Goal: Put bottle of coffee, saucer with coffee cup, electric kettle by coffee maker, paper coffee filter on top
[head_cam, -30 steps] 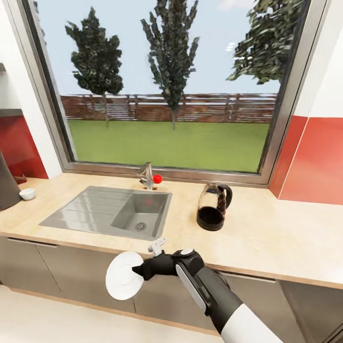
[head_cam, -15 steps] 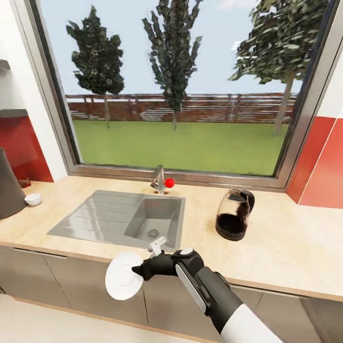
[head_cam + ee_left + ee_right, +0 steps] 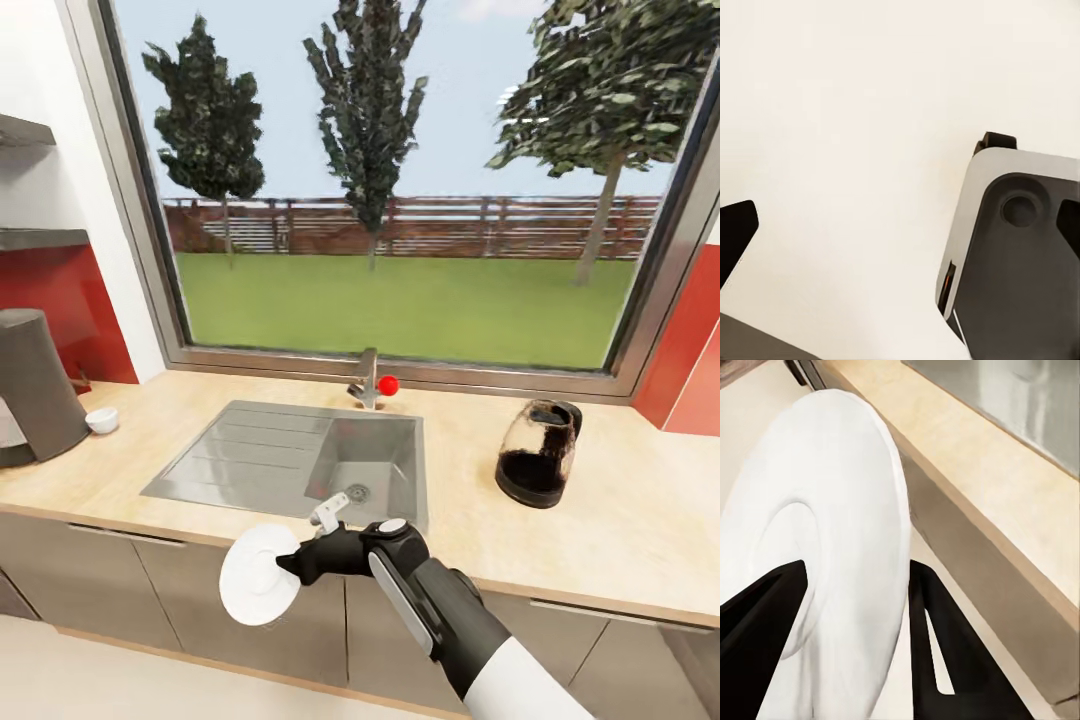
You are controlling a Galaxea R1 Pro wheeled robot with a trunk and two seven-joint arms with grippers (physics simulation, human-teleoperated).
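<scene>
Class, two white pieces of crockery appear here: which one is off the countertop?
The saucer, clamped on edge in the right gripper before the cabinet fronts; the coffee cup sits on the countertop.

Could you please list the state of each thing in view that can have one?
saucer: held on edge in the right tool, off the countertop.
electric kettle: upright on the countertop, lid shut.
coffee cup: upright beside the coffee maker.
coffee maker: upright on the countertop.
left tool: cannot tell.
</scene>
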